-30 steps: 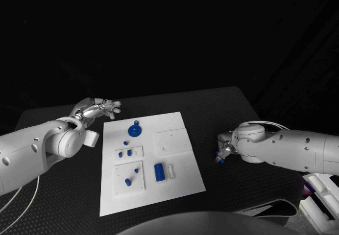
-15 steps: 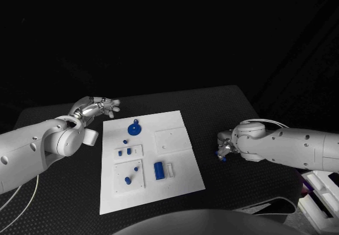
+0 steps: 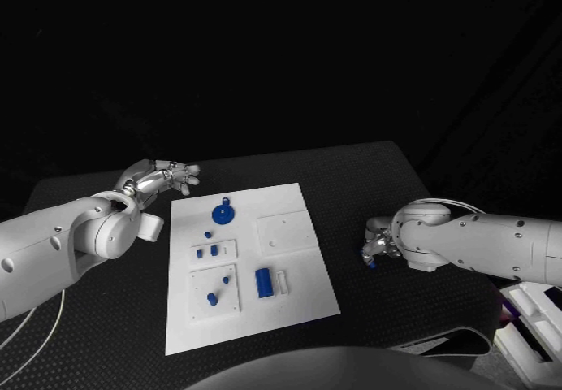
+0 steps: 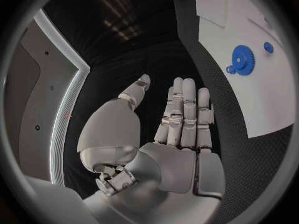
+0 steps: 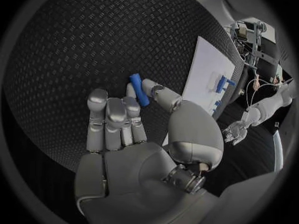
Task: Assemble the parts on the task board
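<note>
The white task board (image 3: pixel 307 286) lies in the middle of the black table. On it are a blue gear (image 3: pixel 222 215), a blue block (image 3: pixel 265 283) and several small blue pegs, one of them near the board's near left part (image 3: pixel 212 301). My right hand (image 3: pixel 375 246) hovers over the table just right of the board and pinches a small blue peg (image 5: pixel 139 89) between thumb and a finger. My left hand (image 3: pixel 164 176) is off the board's far left corner with its fingers (image 4: pixel 186 109) straight and apart, holding nothing. The gear (image 4: pixel 243 60) is also in the left wrist view.
A square white sub-plate (image 3: pixel 285 231) sits on the board's right half, with two smaller ones on its left half. A white rack (image 3: pixel 533 325) stands beyond the table's right near corner. Bare black table (image 3: pixel 386 179) stretches behind and right of the board.
My right arm has drawn slightly to the right, the blue peg still in its hand. The left arm and the board's parts have not moved.
</note>
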### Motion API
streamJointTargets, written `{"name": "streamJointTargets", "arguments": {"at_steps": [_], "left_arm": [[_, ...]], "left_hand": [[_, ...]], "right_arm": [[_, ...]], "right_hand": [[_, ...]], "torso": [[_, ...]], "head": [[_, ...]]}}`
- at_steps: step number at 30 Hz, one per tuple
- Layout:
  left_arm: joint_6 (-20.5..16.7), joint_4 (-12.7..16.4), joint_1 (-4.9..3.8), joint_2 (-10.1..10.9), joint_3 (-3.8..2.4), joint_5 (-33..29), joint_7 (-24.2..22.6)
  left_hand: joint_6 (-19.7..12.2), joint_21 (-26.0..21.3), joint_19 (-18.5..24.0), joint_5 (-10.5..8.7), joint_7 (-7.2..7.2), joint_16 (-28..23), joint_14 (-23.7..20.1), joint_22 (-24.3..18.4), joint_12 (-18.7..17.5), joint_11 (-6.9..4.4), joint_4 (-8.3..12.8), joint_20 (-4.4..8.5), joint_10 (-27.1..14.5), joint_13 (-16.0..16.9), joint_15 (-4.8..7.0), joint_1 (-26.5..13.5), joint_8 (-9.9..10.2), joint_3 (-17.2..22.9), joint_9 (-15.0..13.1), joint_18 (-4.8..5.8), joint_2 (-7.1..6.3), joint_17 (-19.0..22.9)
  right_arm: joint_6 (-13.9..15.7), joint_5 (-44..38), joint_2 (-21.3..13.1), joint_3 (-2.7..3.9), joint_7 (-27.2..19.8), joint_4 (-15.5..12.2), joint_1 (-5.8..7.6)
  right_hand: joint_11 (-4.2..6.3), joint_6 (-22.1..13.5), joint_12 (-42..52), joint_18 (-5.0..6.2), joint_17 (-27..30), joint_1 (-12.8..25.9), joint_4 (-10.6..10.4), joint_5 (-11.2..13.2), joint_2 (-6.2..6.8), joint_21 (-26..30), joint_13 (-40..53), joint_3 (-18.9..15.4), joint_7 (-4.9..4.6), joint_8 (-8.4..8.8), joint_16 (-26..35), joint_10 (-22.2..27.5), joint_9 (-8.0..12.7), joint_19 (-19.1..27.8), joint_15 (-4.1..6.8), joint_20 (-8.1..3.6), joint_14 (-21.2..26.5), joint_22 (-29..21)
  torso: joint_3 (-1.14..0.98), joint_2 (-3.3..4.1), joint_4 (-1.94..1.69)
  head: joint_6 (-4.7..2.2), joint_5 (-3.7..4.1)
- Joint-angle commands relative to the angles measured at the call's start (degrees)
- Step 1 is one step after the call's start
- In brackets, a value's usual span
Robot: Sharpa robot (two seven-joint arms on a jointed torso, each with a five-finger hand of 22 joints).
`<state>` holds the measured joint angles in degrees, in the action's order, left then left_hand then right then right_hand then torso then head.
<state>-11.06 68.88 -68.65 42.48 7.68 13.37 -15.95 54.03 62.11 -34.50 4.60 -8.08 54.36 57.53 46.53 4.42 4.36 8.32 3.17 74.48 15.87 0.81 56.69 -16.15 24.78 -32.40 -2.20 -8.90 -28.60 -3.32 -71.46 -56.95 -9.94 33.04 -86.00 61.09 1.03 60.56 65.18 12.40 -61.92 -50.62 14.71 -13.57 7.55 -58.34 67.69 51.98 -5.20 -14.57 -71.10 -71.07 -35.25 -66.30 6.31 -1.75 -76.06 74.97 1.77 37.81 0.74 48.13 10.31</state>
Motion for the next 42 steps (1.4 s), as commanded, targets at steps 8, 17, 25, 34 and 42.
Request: {"name": "streamJointTargets", "arguments": {"at_steps": [8,17,25,34,42], "left_arm": [[0.9,0.3,-0.09,0.1,-0.04,-0.3,-0.5],[0.9,0.4,-0.09,0.1,-0.04,-0.3,-0.4],[0.9,0.6,-0.1,0.3,-0.04,-0.2,-0.3],[1.0,0.6,-0.1,0.0,-0.04,-0.2,-0.1],[1.0,0.8,-0.11,0.0,-0.04,-0.2,0.0]], "left_hand": [[-0.5,-0.2,0.4,0.44,0.06,-0.3,-0.2,-0.1,-0.2,0.01,-0.3,3.11,-0.4,-0.1,-0.13,-0.4,0.2,-0.1,0.1,0.75,0.06,-0.1],[-0.5,-0.2,0.5,0.5,0.06,-0.3,-0.2,0.0,-0.2,0.01,-0.3,3.11,-0.4,-0.1,-0.12,-0.4,0.2,-0.1,0.1,0.74,0.02,-0.1],[-0.5,-0.2,0.5,0.52,0.06,-0.3,-0.2,0.0,-0.2,0.01,-0.2,3.11,-0.4,-0.1,-0.12,-0.4,0.2,-0.1,0.1,0.75,-0.02,-0.1],[-0.5,-0.2,0.5,0.53,0.06,-0.3,-0.2,0.0,-0.2,0.01,-0.3,3.11,-0.4,-0.1,-0.12,-0.4,0.2,-0.1,0.1,0.75,-0.04,-0.1],[-0.5,-0.2,0.5,0.53,0.05,-0.3,-0.2,0.0,-0.2,0.02,-0.3,3.11,-0.4,-0.1,-0.13,-0.4,0.2,-0.1,0.1,0.75,-0.04,-0.2]], "right_arm": [[2.7,6.3,-1.0,-0.26,-0.4,-3.5,1.46],[5.3,14.2,-0.9,-0.17,-1.0,-7.5,3.22],[4.8,16.4,2.0,-0.18,-1.3,-9.0,3.22],[5.0,18.1,6.5,-0.23,-1.8,-7.5,2.5],[4.5,18.8,10.4,-0.22,-1.8,-5.3,-0.14]], "right_hand": [[0.19,0.6,0.4,2.6,0.1,-1.3,0.0,-1.3,-1.81,-0.2,0.1,-0.4,0.13,-0.33,0.3,-0.7,0.7,-0.4,0.44,-0.12,0.1,0.6],[0.27,0.8,0.3,2.6,0.1,-1.1,0.2,-2.1,-1.62,-0.1,0.0,-0.5,0.21,-0.39,0.3,-0.6,0.8,-0.4,0.53,-0.15,0.1,0.6],[0.27,0.8,0.1,2.6,0.1,-1.0,0.1,-2.3,-1.59,-0.1,-0.1,-0.6,0.22,-0.38,0.4,-0.5,0.9,-0.4,0.55,-0.14,0.1,0.6],[0.29,0.9,0.0,2.6,0.2,-0.8,0.1,-2.8,-1.67,-0.1,-0.1,-0.8,0.23,-0.38,0.4,-0.4,1.0,-0.4,0.6,-0.12,0.1,0.5],[0.31,0.8,-0.2,2.6,0.2,-0.2,0.9,-4.7,-2.32,-0.1,-0.1,-2.2,0.22,-0.36,0.4,-0.2,1.2,-0.3,0.68,-0.13,0.2,0.6]], "torso": [[0.0,0.01,0.01],[0.04,0.01,0.04],[0.01,0.05,0.01],[0.04,-0.04,-0.15],[0.03,0.07,-0.22]], "head": [[-0.15,-0.23],[-0.05,-0.84],[-0.1,-2.64],[-0.17,-4.54],[-0.4,-6.32]]}}
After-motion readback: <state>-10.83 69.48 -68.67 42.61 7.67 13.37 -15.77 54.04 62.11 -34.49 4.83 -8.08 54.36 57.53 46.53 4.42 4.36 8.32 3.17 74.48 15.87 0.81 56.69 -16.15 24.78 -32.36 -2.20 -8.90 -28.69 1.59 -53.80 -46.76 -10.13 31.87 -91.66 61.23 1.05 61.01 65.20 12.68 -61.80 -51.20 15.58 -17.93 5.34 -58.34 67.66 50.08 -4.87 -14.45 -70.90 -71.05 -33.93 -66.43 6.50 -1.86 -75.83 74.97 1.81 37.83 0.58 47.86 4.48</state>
